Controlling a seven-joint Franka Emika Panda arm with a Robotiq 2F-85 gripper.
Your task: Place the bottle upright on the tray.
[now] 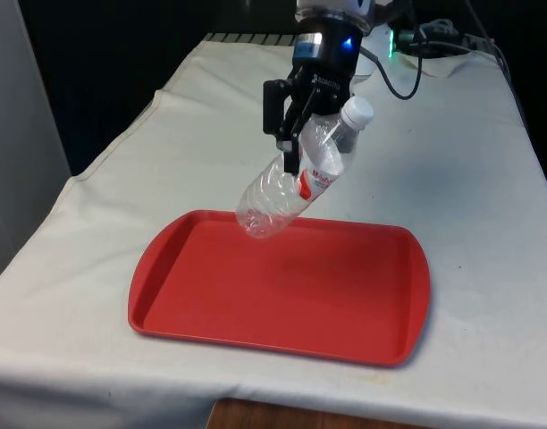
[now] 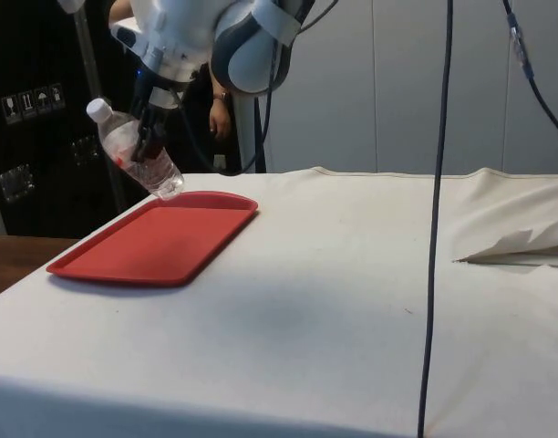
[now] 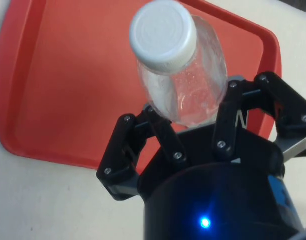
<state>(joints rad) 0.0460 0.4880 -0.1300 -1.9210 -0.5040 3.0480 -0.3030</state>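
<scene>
A white cloth (image 1: 452, 206) covers the table, and a red tray (image 1: 363, 313) lies flat on it near the edge closest to the front camera. Black cables (image 1: 408, 85) trail across the cloth at the far end, behind the arm; in the side view another black cable (image 2: 436, 228) hangs straight down in the foreground, well apart from the tray (image 2: 124, 260), and a fold of cloth (image 2: 521, 245) is rumpled at that picture's right. A person's hand (image 2: 222, 114) is visible behind the arm in the side view, against the dark cabinets. Nothing stands between the gripper and the tray.

The black gripper (image 1: 302, 134) hangs above the tray's far rim, its two fingers pinching a clear plastic bottle (image 1: 287, 188) around the upper body, just below the shoulder. In the wrist view the fingers (image 3: 158, 132) press on either side of the bottle (image 3: 193, 95), with the white cap (image 3: 163, 34) pointing toward the camera and the tray (image 3: 68, 90) spread out beneath.

The bottle is tilted, not upright: its cap (image 1: 357, 111) points up and toward the front view's right, its base down and toward the front view's left. It carries a red-and-white label (image 1: 316, 181) and looks empty. The side view shows the bottle (image 2: 138, 155) held clear of the tray, its base just above the far rim. The tray holds nothing.
</scene>
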